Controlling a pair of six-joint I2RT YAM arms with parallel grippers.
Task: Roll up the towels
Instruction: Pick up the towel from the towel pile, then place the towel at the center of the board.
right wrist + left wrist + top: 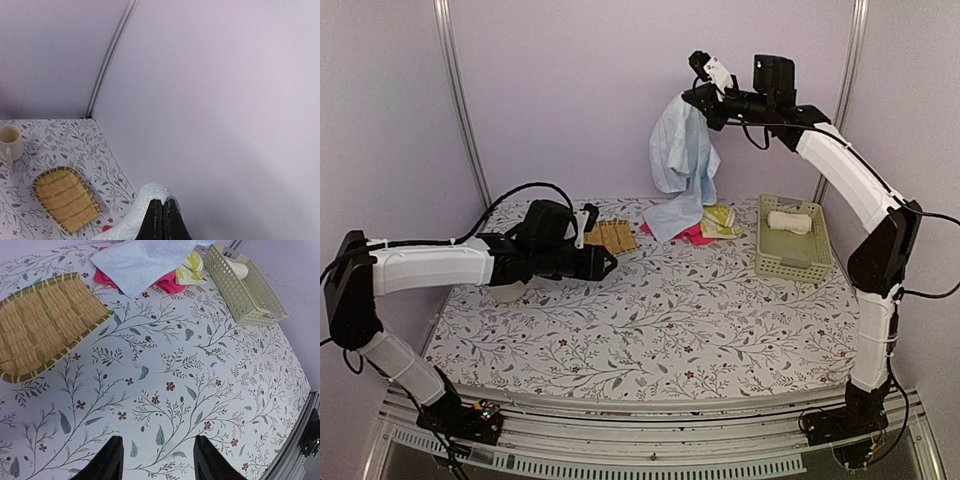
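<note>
My right gripper (701,101) is raised high at the back and shut on the top edge of the light blue towel (682,160), which hangs down with its lower corner resting on the table. In the right wrist view the closed gripper (163,201) pinches the blue cloth (145,212). Under that corner lie a pink towel (692,236) and a yellow-green towel (720,220). A rolled cream-white towel (790,221) sits in the basket. My left gripper (610,262) hovers open over the table's left middle, with nothing between its fingers (114,455).
A pale green lattice basket (790,262) stands at the back right. A tan woven mat (612,236) lies at the back centre, just past my left gripper. A white cup (10,142) stands on the left side. Walls enclose the back and sides.
</note>
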